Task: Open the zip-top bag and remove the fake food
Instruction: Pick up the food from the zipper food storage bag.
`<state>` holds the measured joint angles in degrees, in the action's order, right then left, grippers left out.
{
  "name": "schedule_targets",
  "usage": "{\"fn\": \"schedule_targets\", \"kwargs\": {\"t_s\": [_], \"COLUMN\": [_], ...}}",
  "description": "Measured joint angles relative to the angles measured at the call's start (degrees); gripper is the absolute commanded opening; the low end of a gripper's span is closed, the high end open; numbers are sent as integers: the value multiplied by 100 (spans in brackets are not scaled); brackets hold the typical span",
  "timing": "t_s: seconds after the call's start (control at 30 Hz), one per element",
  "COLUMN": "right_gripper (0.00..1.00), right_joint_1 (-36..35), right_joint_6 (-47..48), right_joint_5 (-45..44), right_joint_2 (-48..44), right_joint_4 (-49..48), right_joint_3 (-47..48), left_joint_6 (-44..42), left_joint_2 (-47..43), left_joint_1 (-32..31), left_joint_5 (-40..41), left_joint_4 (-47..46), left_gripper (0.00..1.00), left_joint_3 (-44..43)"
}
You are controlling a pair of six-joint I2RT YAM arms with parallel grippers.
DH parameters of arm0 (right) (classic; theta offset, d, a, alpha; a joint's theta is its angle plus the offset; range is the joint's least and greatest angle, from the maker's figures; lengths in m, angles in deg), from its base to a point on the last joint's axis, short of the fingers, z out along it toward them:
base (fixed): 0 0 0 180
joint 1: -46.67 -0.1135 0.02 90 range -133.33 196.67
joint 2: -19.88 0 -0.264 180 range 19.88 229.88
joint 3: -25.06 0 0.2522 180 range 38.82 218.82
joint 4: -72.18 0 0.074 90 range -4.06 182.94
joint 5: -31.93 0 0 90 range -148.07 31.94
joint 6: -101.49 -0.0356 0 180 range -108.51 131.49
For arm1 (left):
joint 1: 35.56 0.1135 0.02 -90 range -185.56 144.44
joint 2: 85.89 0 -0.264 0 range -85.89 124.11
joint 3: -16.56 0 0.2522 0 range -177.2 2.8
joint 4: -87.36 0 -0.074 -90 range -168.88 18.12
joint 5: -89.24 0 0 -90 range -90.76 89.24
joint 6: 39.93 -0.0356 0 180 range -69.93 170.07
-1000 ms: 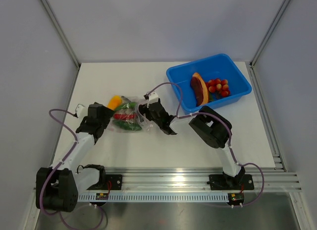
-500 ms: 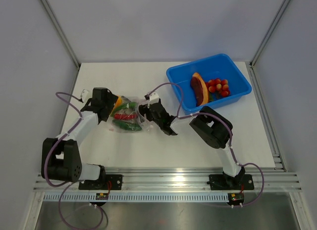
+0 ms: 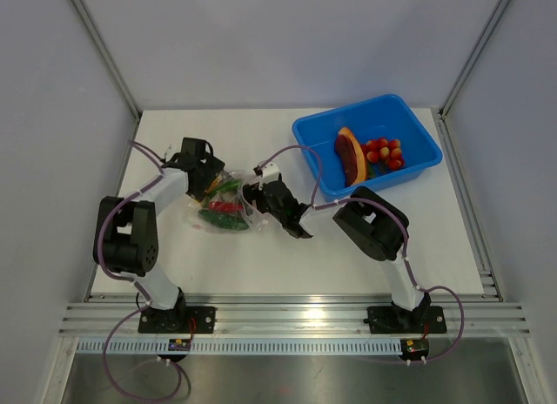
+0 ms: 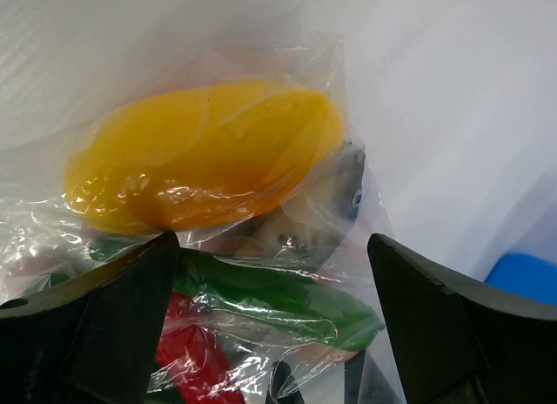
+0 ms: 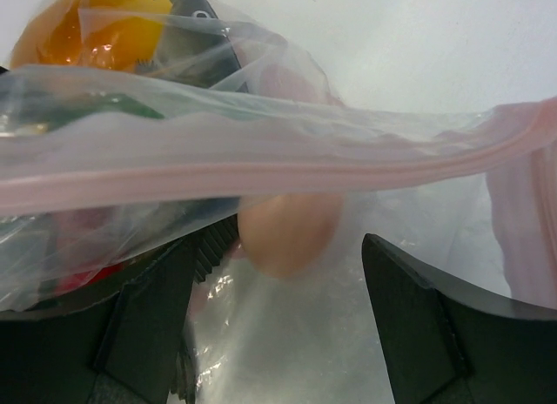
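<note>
Left of the blue bin (image 3: 393,118), well apart from it, finding the zip-top bag (image 3: 224,205) lying on the table (image 3: 348,247) with fake food (image 3: 222,214) inside. Reading the left gripper (image 4: 271,247), at the bag end farthest from the bin, as released: fingers spread wide to either side of the film near the yellow fruit (image 4: 209,156) and the green cucumber (image 4: 287,304), pinching nothing. Reading the right gripper (image 5: 278,247), at the bag end nearest the bin, as released too: fingers parted just beside the pinkish zip strip (image 5: 261,173), loose film between them. Failing to tell from these views whether the zip is sealed or parted.

Judging the risks:
- Closing either gripper on film plus a toy piece instead of film alone, so pinning the pouch shut.
- Catching both layers at the strip in one pinch, so dragging the whole bag rather than opening it.
- Letting thin crinkly plastic slide out of the fingers under a sideways pull.
- Tipping the mouth down and spilling pieces onto the table short of the bin, now holding an orange-brown wedge (image 3: 350,156) and red tomatoes (image 3: 383,151).

Placing the bag's long axis roughly along the line toward the bin's near left corner, zip edge pointing at the bin, closed bottom pointing away from it.
</note>
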<state>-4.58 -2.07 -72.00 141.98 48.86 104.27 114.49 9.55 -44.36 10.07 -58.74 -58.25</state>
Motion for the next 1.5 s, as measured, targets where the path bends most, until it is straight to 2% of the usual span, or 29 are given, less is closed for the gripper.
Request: {"fn": "schedule_targets", "kwargs": {"t_s": [0.53, 0.7, 1.0, 1.3, 1.43, 1.5], "right_gripper": [84, 79, 76, 63, 69, 68], "right_joint_1": [-2, -4, -4, -4, -2, 4], "right_joint_6": [-4, -42, -79, -76, -90, -103], "right_joint_5": [-149, -282, -402, -520, -590, -592], "right_joint_2": [0, 0, 2, 35, 87, 122], "right_joint_4": [63, 214, 310, 332, 372, 424], "right_joint_3": [4, 92, 118, 179, 192, 251], "left_joint_6": [-452, -468, -470, -450, -450, -452], "left_joint_2": [332, 332, 332, 144, 140, 140], "left_joint_1": [-201, -201, -221, -251, -251, -251], "left_joint_5": [-509, -511, -669, -708, -750, -780], "left_joint_4": [103, 109, 90, -52, -55, -57], "left_gripper": [91, 89, 83, 82, 82, 82], "left_joint_3": [-162, -162, -109, 258, 258, 258]}}
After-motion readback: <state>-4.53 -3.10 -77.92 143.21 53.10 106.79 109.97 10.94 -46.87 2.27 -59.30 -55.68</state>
